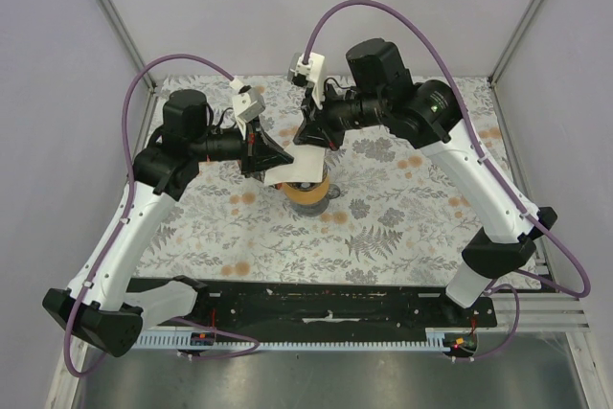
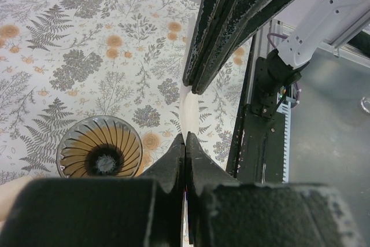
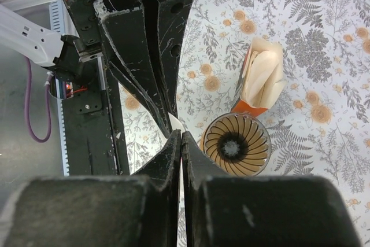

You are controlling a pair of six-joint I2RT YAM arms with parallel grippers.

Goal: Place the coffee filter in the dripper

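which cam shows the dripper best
Right wrist: the dripper shows nearly whole, seen straight down its ribbed mouth. Left wrist shows it with its lower edge hidden. In the top external view the coffee filter covers most of it.

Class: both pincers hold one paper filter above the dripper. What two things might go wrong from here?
1. The left pincer and right pincer are both shut on the thin coffee filter; moving apart could tear it.
2. The filter looks flat, not opened; released so, it may lie across the dripper rim or slide off.
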